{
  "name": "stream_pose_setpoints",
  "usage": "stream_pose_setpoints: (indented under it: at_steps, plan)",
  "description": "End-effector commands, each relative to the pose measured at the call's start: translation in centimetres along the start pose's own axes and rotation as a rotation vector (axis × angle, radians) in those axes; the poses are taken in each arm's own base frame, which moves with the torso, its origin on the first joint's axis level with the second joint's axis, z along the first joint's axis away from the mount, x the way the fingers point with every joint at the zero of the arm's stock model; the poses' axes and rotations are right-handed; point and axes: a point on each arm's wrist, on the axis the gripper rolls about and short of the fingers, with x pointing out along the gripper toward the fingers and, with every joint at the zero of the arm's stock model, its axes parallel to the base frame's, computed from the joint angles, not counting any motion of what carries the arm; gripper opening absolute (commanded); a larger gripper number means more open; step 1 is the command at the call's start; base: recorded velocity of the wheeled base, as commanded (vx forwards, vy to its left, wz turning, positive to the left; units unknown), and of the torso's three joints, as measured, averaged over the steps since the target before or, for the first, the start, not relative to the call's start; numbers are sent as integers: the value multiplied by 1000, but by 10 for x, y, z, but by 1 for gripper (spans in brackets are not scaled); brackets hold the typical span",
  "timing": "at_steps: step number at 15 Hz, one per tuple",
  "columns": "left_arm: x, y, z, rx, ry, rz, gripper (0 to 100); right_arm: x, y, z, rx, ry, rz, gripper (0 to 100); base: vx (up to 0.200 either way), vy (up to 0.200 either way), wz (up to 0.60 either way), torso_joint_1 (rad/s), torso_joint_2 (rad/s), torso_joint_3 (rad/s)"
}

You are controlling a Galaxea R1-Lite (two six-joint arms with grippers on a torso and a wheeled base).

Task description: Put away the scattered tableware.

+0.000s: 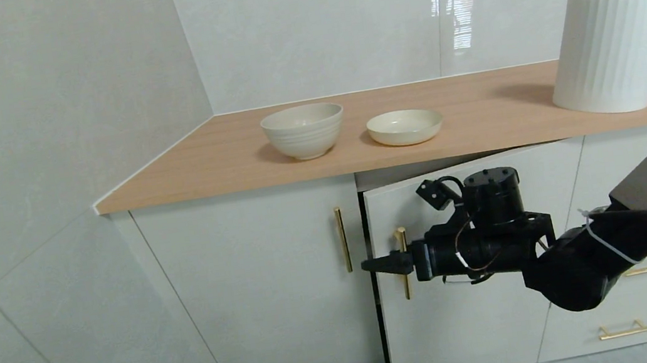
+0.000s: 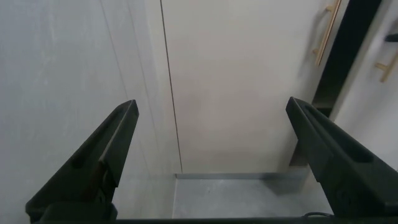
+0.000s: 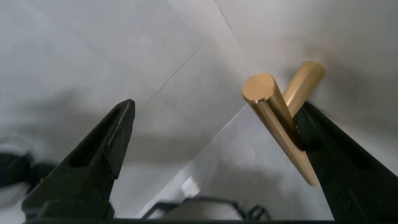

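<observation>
On the wood counter [image 1: 479,115], bowl [image 1: 304,131] and dish [image 1: 405,126] wait unstowed, the right gripper [image 1: 381,264] at the handle [image 1: 407,287] of the ajar door [image 1: 464,326] below; the left gripper [image 2: 211,107] hangs wide open, empty; the right's spread jaws flank the handle, unclamped.

The handle [image 3: 280,124] of the ajar door [image 1: 462,314] is standing just inside 1 finger [image 3: 339,165] of the spread right pincer [image 1: 376,264]; the remaining gap is lying free. A narrow slit [image 1: 366,232] is gaping behind its tips.
</observation>
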Motion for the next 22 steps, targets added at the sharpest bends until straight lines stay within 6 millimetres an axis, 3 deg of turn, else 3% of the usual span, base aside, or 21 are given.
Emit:
stream_pose_setpoints:
  at_steps: [1, 7, 9, 11, 12, 13, 15, 17, 20, 21, 22]
  plan:
    - [0, 0, 0, 0, 0, 2, 100, -18, 13, -3, -10, 16, 63, 100, 0, 0, 0, 0, 0, 0]
    - [0, 0, 0, 41, -3, 3, 100, -43, 22, -24, -57, -4, 145, 100, 0, 0, 0, 0, 0, 0]
    - [-7, 0, 28, 59, -134, -3, 100, -50, 26, -27, -54, 22, 184, 100, 0, 0, 0, 0, 0, 0]
    - [-7, -1, 83, 52, -66, -112, 100, -54, 28, -30, -54, 30, 199, 100, 0, 0, 0, 0, 0, 0]
    - [-1, -2, 98, 50, -20, -162, 100, -55, 28, -32, -54, 33, 206, 100, 0, 0, 0, 0, 0, 0]
    - [23, -5, 129, 42, 58, -273, 100, -57, 29, -36, -60, 29, 213, 100, 0, 0, 0, 0, 0, 0]
    - [72, -8, 162, 12, 175, -379, 100, -63, 29, -39, -75, 8, 214, 100, 0, 0, 0, 0, 0, 0]
    - [123, -14, 171, -19, 288, -477, 100, -73, 29, -45, -87, -16, 210, 100, 0, 0, 0, 0, 0, 0]
    - [174, -40, 169, -128, 344, -597, 100, -83, 30, -54, -90, -23, 208, 100, 0, 0, 0, 0, 0, 0]
    - [182, -44, 168, -140, 351, -603, 0, -84, 31, -55, -90, -23, 208, 100, 0, 0, 0, 0, 0, 0]
    - [205, -53, 158, -157, 384, -614, 0, -86, 31, -57, -90, -23, 209, 100, 0, 0, 0, 0, 0, 0]
